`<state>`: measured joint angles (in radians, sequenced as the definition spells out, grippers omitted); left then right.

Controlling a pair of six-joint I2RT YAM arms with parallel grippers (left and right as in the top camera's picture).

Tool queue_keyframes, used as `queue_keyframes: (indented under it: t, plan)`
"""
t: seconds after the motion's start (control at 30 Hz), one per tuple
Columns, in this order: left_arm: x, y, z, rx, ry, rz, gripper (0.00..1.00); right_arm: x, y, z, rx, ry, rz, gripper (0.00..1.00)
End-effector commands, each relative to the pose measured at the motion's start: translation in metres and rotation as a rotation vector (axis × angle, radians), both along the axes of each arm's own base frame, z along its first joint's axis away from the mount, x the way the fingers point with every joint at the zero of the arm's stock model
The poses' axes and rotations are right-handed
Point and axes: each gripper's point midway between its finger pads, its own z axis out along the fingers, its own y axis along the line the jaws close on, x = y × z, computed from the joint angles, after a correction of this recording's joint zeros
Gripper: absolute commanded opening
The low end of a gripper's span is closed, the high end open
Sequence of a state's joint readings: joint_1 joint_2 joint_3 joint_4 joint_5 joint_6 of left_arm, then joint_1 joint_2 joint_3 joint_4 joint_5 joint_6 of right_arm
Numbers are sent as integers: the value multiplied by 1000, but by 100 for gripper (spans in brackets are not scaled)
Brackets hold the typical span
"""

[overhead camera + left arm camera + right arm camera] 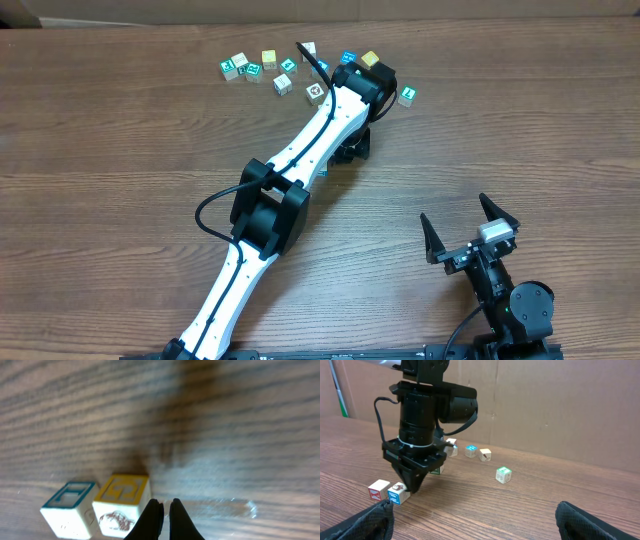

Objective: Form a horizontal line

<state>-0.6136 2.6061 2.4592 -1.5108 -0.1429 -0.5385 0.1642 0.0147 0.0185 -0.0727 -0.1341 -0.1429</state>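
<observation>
1. The fingers (151,521) of the left gripper (165,504) are seen pressed together, with nothing pinched between them. Their tips are lowered to the wooden table (240,420).
2. The horizontal line (95,510) is found just left of those tips in the left wrist view. It is made up of two small whitish cubes set edge to edge.
3. Of the two, the yellow-topped cube (122,489) is placed nearest the closed tips, and the teal-topped cube (69,496) is set on its far side. Whether the tips touch the yellow-topped cube cannot be told.
4. In the right wrist view, the same pair is seen low on the table, right against the tip of the downward-pointing left gripper.
5. In the overhead view, the left arm (300,170) is stretched diagonally toward the far edge. Its wrist is laid over the row, which cannot be picked out there.
6. Loose cubes (253,70) are scattered to the left of that wrist, and a green-faced cube (406,96) is seen alone on its right.
7. The right gripper (453,206) is held with its fingers spread wide and nothing between them, well apart from every cube.
</observation>
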Motion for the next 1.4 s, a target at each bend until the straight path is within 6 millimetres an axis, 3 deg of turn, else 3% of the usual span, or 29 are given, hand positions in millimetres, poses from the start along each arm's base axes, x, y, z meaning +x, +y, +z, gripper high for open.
queue_keyframes:
  t: [0.0,0.37,1.37]
  plan:
    - [5,1,-12,-4,6,-9,5,-1,2,-2,1,-4,7,100]
    - [24,20,-13,-33,-18,95,4,-1,1,-2,1,-4,7,100]
    - [7,31,-11,12,55,79,4,-1,1,-2,1,-4,7,100]
